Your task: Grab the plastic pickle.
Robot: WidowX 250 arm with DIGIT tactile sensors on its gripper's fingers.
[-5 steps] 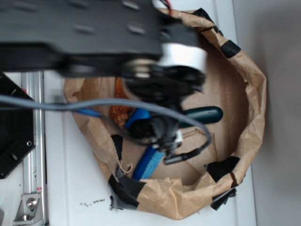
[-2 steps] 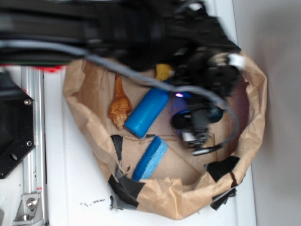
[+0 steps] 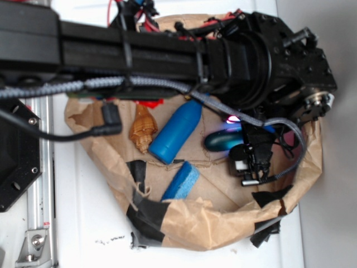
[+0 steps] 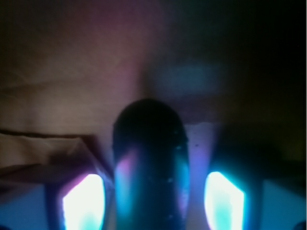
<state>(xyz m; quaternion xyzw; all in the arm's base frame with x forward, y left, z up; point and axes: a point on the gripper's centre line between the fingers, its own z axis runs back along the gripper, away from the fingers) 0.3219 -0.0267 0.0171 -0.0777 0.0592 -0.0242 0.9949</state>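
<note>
so, from the left of the overhead view: a black cable plug [image 3: 109, 120] hangs over the rim of the brown paper-lined basket [image 3: 212, 226], which is patched with black tape. inside it, a small orange-brown spiral seashell [image 3: 143, 129] lies just beside a blue plastic bottle [image 3: 176, 132] that runs diagonally, its low end to the left. just below the bottle's low end, a blue oval sponge [image 3: 181, 181] rests against the paper wall.

right of the bottle lies the smooth, glossy, dark green capsule-shaped plastic pickle [image 3: 222, 139], on the cardboard floor in the right half of the basket. its long axis runs about left to right in that view, with one rounded end pointing toward the bottle; the other end is hidden under my black wrist and arm [image 3: 262, 61]. a small pink glow shows just above it.

my gripper [image 3: 245, 145] is down over the pickle's right part, and my wrist camera unit hangs just right of and below the pickle, with a grey cable looping round it. in my wrist view the pickle [image 4: 148, 167] points straight away from me, its rounded end toward the blue bottle, and it sits between my two fingers [image 4: 84, 201], which glow blue-white on either side. dark gaps show between each finger and the pickle, so my jaws stand apart, straddling it and not clamped on it. i cannot tell whether either finger touches its side.
</note>
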